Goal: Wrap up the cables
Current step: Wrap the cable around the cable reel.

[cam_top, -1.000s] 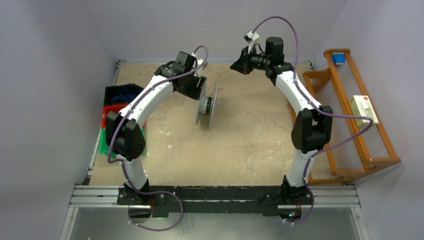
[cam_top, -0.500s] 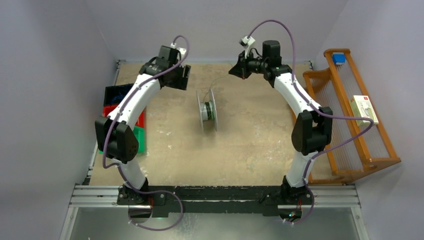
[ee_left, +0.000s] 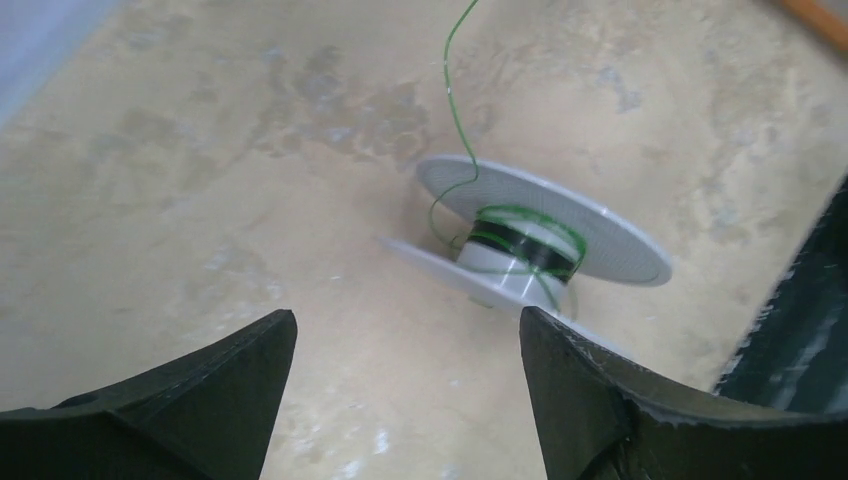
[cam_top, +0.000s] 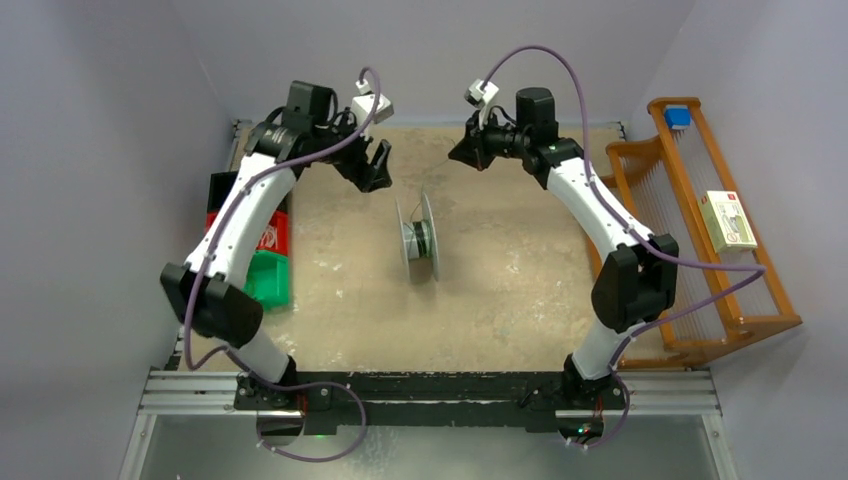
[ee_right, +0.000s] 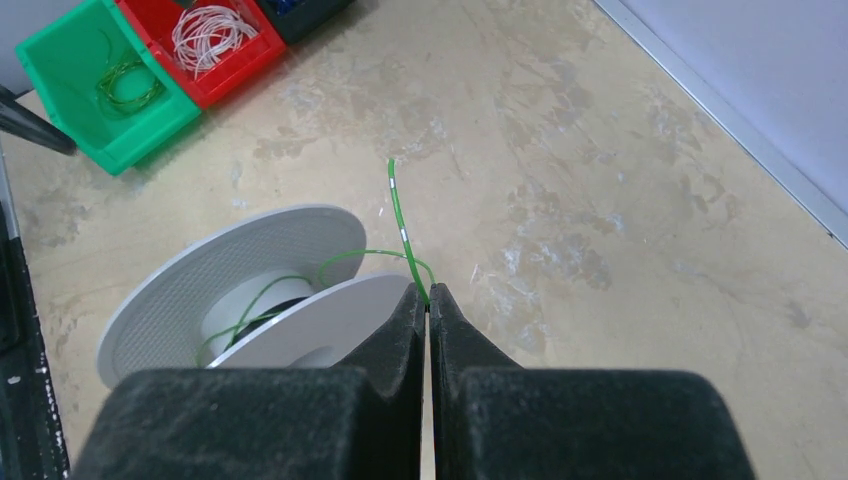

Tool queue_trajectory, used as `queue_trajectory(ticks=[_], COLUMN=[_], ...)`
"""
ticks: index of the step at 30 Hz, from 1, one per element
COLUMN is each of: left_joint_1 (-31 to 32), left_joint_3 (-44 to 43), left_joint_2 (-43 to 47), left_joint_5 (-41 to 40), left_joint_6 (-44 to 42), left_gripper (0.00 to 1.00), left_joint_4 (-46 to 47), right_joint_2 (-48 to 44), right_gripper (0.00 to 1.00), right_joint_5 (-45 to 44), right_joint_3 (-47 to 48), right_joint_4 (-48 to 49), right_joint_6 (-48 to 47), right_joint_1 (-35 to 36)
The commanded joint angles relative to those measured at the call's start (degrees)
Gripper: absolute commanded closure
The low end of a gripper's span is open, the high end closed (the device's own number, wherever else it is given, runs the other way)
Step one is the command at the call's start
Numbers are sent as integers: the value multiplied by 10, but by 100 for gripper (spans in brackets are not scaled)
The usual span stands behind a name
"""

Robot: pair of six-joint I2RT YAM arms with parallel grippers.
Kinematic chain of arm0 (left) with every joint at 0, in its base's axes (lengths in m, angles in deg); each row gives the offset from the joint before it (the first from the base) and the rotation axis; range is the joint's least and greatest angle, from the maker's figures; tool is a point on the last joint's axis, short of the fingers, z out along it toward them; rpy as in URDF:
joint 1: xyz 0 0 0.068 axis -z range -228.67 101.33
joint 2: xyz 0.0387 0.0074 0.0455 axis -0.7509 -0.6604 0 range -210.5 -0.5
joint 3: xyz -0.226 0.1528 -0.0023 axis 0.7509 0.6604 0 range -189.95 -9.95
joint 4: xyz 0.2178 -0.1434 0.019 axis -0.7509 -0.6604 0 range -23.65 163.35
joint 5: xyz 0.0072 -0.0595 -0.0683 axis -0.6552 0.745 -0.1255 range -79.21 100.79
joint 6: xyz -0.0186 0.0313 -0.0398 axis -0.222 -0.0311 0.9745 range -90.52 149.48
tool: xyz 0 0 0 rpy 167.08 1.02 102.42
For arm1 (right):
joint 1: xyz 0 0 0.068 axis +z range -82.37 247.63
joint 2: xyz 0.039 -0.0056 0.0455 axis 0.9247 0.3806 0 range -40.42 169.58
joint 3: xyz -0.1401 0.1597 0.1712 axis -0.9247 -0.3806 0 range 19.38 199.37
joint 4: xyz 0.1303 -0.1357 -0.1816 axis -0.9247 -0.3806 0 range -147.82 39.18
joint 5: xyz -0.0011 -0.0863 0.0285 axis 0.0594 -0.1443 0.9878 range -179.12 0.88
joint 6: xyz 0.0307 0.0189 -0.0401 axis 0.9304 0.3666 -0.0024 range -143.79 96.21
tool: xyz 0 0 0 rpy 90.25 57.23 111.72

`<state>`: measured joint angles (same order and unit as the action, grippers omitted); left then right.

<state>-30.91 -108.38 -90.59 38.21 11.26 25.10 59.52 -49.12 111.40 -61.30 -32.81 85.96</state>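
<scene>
Left gripper (cam_top: 378,165) has backed off the spool (cam_top: 420,240), now wide open near it; right gripper (ee_right: 428,295) is pinched on the green cable (ee_right: 402,225), partly wound on the spool, so keep that line taut and lay turns evenly.

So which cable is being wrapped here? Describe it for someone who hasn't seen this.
On the beige table, find the pale grey round plastic spool standing on its rims. A thin green wire winds round its core and runs to the right arm's shut jaws. Unlike the white wire coil in the red plastic bin, it joins the spool.
</scene>
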Motion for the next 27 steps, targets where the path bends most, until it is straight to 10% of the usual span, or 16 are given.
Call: queue_trajectory(ticks=[1, 10, 27], left_joint_1=[17, 137, 150], left_joint_3=[-64, 7, 38], left_joint_2=[-120, -101, -79], left_joint_5=[104, -46, -144], left_joint_6=[104, 176, 150], left_gripper=[20, 12, 95], left_joint_4=[-152, -82, -101], right_joint_2=[-33, -57, -62], right_gripper=[100, 100, 100], right_joint_5=[-19, -46, -31], right_joint_3=[-18, -38, -20], right_joint_4=[-2, -8, -16], right_joint_6=[-4, -13, -11], right_joint_1=[-2, -2, 3])
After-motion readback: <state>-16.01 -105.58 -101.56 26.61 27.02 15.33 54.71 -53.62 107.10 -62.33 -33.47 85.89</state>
